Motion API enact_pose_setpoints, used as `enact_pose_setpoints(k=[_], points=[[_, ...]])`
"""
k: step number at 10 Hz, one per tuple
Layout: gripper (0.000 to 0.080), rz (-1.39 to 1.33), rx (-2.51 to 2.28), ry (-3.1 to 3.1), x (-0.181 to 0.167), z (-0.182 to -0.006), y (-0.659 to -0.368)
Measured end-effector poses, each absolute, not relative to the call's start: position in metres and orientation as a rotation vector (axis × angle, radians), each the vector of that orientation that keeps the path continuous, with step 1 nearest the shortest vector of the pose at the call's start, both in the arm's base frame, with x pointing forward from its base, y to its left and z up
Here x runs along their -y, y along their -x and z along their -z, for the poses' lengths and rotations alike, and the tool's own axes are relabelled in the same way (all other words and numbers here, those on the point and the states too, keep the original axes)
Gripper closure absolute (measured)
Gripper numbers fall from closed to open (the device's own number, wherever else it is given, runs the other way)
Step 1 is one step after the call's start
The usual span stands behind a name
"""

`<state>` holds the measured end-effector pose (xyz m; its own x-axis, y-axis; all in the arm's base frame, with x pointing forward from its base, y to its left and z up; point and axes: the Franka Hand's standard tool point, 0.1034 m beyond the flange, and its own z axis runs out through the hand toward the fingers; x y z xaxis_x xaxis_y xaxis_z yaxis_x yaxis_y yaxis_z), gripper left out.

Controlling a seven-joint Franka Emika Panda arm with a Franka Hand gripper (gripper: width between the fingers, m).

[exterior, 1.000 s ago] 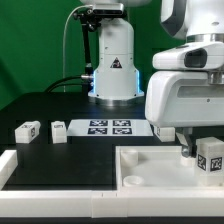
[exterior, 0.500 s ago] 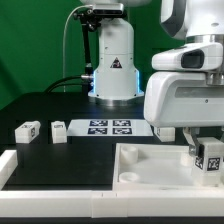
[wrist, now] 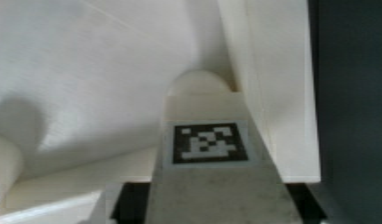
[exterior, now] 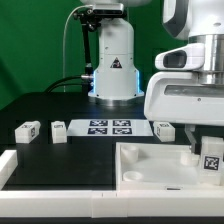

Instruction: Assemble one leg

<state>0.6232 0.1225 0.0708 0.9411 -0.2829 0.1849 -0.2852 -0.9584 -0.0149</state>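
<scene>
Now we hold one small chunky white plastic leg point(exterior: 210, 157) tight in our two-finger gripper point(exterior: 203, 153), low at the frame's right, over the big flat white tray piece point(exterior: 150, 162). Next, we think, comes lining it up with a corner hole.

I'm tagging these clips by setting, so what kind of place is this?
Most likely a robotics lab bench. A robot arm base stands on a black table before a green backdrop, and the marker board and the loose legs carry black-and-white tracking tags.
</scene>
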Motion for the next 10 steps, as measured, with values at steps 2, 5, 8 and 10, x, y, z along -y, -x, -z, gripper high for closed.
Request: enact_pose_setpoints(k=[2,5,8,10], points=[[0.0502,-0.293,0.749,-3.019,-0.109,-0.070,-0.621],[0.0501,-0.285,0.996,-2.932,-0.091,-0.070,-0.620],[0.0417,-0.285,0.967,-2.940,-0.091,-0.069,-0.620],[0.0177,-0.285,0.967,-2.940,-0.091,-0.069,-0.620]])
